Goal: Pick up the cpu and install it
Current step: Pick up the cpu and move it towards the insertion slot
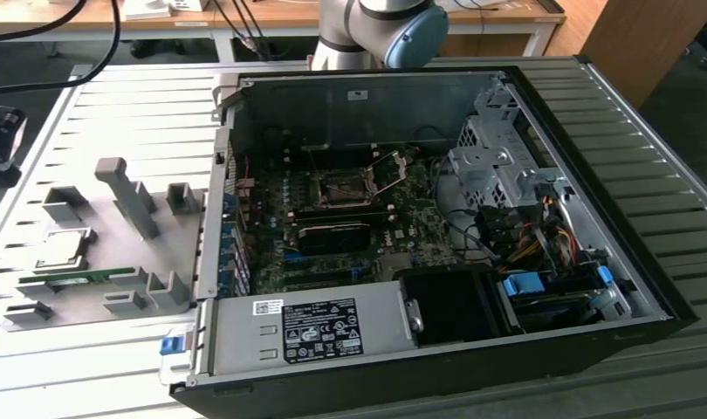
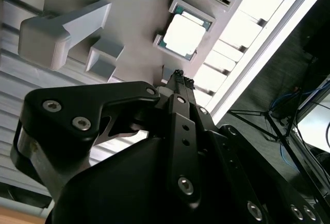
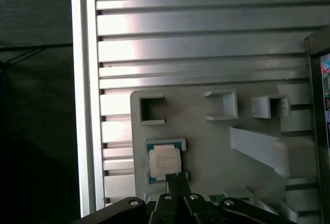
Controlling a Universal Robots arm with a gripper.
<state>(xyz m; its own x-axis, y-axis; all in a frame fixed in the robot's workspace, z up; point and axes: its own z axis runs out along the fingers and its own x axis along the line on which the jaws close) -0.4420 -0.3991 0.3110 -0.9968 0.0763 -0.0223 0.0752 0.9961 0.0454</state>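
The cpu (image 1: pixel 65 249), a small square chip with a shiny silver top, lies flat in a corner-bracket nest on the grey fixture plate (image 1: pixel 155 262), at the exterior view's left, outside the computer case. Both wrist views show the cpu (image 2: pixel 183 34) (image 3: pixel 165 162) from above. My gripper (image 2: pixel 178 73) (image 3: pixel 176 174) hangs over the plate, its thin black fingertips pressed together well above the chip's level, with nothing between them. The motherboard socket (image 1: pixel 336 188) sits inside the open case with its metal frame raised.
A green memory stick (image 1: pixel 74 278) lies in a slot next to the cpu. Grey upright posts (image 1: pixel 126 196) rise from the plate. The open black case (image 1: pixel 633 262) holds drive cages, cables and a power supply (image 1: pixel 312 327). The ribbed metal table (image 3: pixel 206 33) lies all around.
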